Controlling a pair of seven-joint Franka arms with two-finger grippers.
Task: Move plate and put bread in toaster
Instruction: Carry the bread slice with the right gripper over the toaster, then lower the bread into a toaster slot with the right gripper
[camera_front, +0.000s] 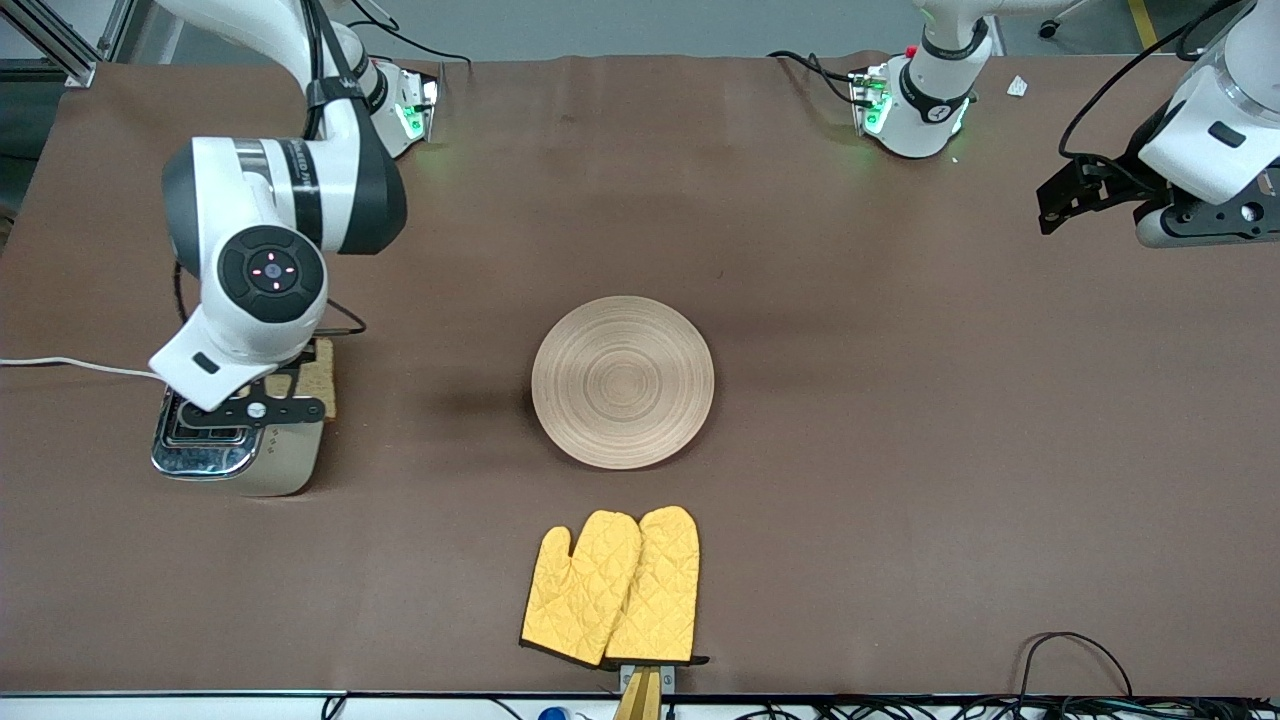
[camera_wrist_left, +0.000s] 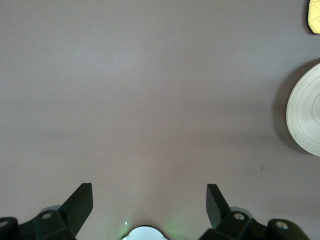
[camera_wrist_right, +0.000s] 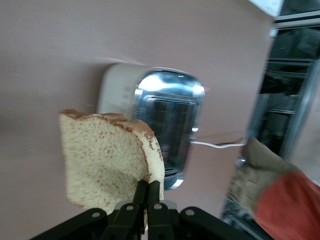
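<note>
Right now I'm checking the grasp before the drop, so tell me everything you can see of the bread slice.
The bread is one squarish, light brown, speckled slice with a darker crust. The right gripper has its fingers shut on one edge and holds it in the air, on edge rather than flat, above the toaster and not yet in a slot. Only the fingers touch it. In the front view just a corner shows past the arm.

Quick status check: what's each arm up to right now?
Right gripper shut on bread, over toaster. Left gripper open, waiting over bare table. Plate mid-table, empty. Slots unobstructed.
</note>
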